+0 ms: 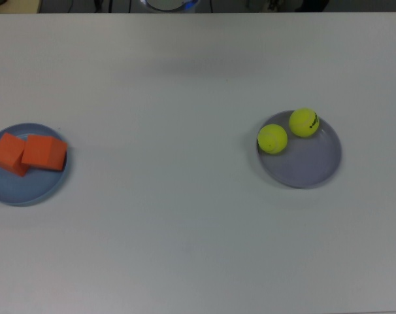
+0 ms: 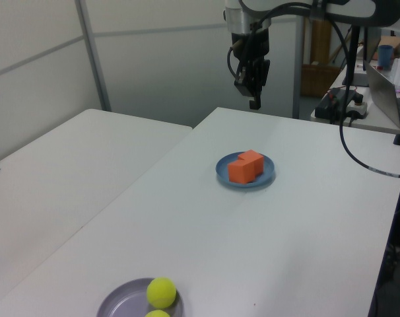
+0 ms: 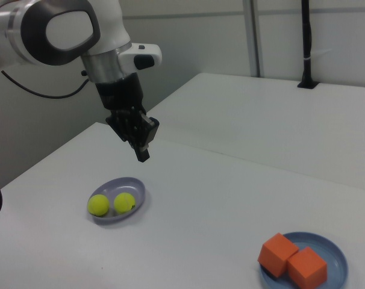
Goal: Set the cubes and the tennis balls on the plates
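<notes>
**Top view: cubes and balls sit on their plates, tool held high**

Top view shows the two orange cubes (image 1: 28,152) touching each other on the light blue plate (image 1: 21,193) at the top view's left, one turned a little against the other. The two tennis balls (image 1: 288,131) rest on the pale lavender plate (image 1: 309,167) at the top view's right, close together near its far rim; one carries a small black mark. The white bench (image 1: 185,229) between the plates is well apart from both loads.

The cubes look matte and foam-like, so I judge them light and soft. They would give under pressure and grip well; the best hold would be across two flat opposite faces, near the middle, with a gentle squeeze. The balls are fuzzy yellow-green and round. I judge them light and springy, not slippery, but liable to roll if nudged, and the shallow rim would do little to stop them. A hold across the widest part from straight above would suit them.

The tool (image 3: 142,150) hangs in the air above the bench with nothing in it, pointing down, well clear of both plates. Its fingers look drawn together, or nearly so, in the right view. In the left view the tool (image 2: 254,99) only seems to stand above the far end of the bench, beyond the blue plate.

Judged from how things lie, the task looks done.
</notes>
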`<state>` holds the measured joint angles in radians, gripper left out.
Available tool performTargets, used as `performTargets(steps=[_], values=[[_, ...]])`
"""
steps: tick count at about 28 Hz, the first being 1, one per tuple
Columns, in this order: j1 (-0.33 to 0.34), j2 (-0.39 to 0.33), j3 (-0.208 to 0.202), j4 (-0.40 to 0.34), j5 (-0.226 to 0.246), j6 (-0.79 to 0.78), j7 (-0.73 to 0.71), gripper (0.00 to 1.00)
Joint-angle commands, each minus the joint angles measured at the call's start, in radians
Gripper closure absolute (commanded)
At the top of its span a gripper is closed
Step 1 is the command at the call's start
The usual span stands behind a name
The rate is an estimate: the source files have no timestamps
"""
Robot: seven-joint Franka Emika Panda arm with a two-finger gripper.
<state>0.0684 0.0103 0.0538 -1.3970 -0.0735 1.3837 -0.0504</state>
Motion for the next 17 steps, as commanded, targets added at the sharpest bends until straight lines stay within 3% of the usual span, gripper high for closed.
performTargets(steps=[1, 5, 8, 11, 12, 13, 16, 17], values=[[0.007, -0.012, -0.002, -0.016, -0.017, -0.005, -0.020, 0.93], [0.007, -0.012, -0.002, -0.016, -0.014, -0.005, -0.020, 0.92], [0.007, -0.012, -0.003, -0.014, -0.014, -0.005, -0.020, 0.72], [0.007, -0.012, -0.003, -0.014, -0.017, -0.005, -0.023, 0.67], [0.007, -0.012, -0.003, -0.014, -0.016, -0.005, -0.022, 0.50], [0.007, -0.012, -0.003, -0.014, -0.016, -0.005, -0.022, 0.40], [0.005, -0.012, -0.003, -0.014, -0.017, -0.005, -0.022, 0.37], [0.005, -0.013, -0.003, -0.014, -0.017, -0.005, -0.022, 0.25]])
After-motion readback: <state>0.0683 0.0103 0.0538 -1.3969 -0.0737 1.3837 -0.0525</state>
